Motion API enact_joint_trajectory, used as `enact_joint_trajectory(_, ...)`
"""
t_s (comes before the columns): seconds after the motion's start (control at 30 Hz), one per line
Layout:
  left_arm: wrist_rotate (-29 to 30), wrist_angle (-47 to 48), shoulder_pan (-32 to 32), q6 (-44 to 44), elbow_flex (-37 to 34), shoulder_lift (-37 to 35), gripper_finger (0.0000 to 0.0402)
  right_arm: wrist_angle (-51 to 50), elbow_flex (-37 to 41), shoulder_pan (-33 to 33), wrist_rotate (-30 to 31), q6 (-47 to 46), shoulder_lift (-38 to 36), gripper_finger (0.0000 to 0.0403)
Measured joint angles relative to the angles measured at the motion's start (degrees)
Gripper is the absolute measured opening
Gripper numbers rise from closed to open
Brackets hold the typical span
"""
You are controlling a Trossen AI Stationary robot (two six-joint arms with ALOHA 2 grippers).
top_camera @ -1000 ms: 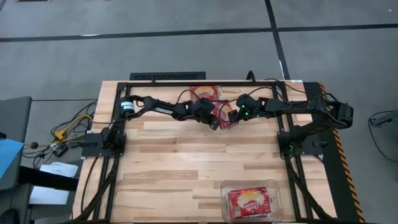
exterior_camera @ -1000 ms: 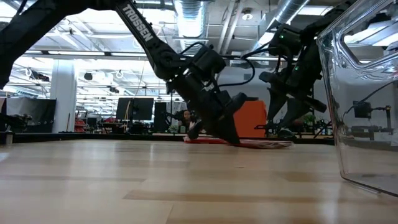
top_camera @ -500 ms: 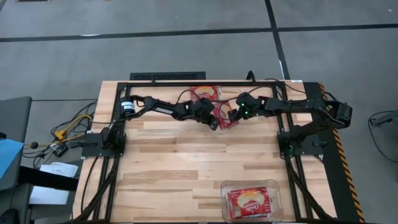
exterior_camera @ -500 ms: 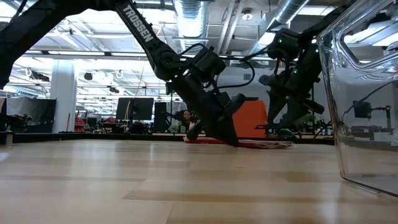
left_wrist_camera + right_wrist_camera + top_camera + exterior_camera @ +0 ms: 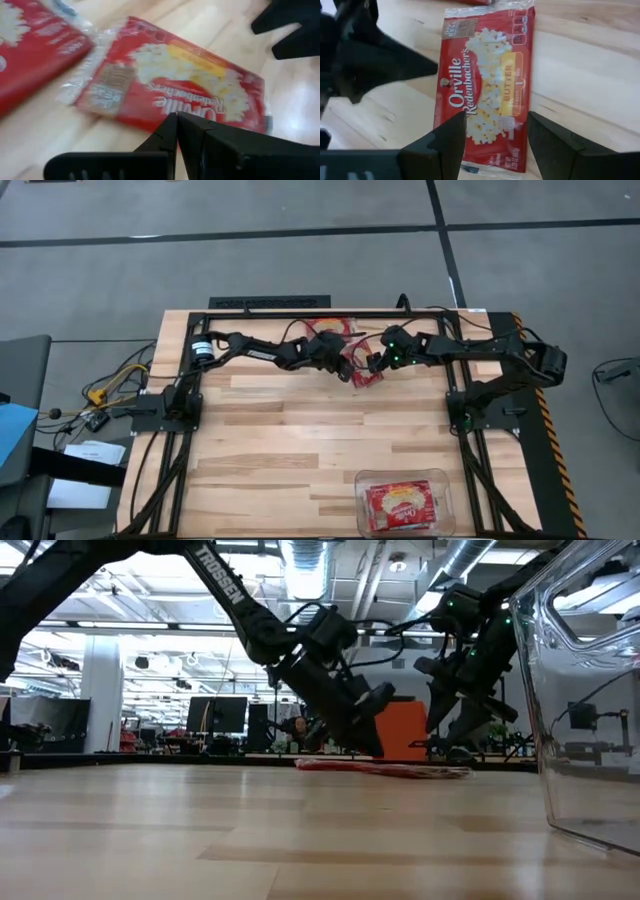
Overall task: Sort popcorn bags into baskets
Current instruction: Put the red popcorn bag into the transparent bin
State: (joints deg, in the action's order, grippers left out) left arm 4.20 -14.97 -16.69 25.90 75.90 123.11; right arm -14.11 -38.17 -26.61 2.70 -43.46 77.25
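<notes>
A red popcorn bag lies flat on the wood at the far middle of the table. My left gripper is shut and hovers just off the bag's left edge; the low view shows its tip above the bag. My right gripper is open above the bag's right end, one finger on either side, not touching. A second bag lies farther back. The clear basket at the near right holds red bags.
A black frame rail runs along the far edge just behind the bags. The two arms come close together over the bag. The basket's clear wall fills the right of the low view. Bare wood lies between the bags and the basket.
My left gripper, still shut, has lifted its tip off the table beside the bag and tipped up a little. The bag stays flat on the wood. My right gripper has kept open above the bag.
</notes>
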Motion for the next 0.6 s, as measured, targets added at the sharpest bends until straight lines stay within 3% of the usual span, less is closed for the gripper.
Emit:
enact_joint_trajectory(0.13, 0.21, -1.41, 0.63, -1.29, 0.24, -0.24, 0.0, 0.45, 0.0, -0.21, 0.02, 0.0, 0.0, 0.023)
enact_joint_trajectory(0.43, 3.22, 5.08, 1.32, -1.58, 0.2, -0.22, 0.0, 2.06, 0.0, -0.22, 0.02, -0.13, 0.0, 0.023)
enact_joint_trajectory(0.6, -2.54, 5.08, 1.31, -0.84, 0.2, -0.22, 0.0, 2.61, 0.0, -0.15, -1.36, -0.36, 0.0, 0.023)
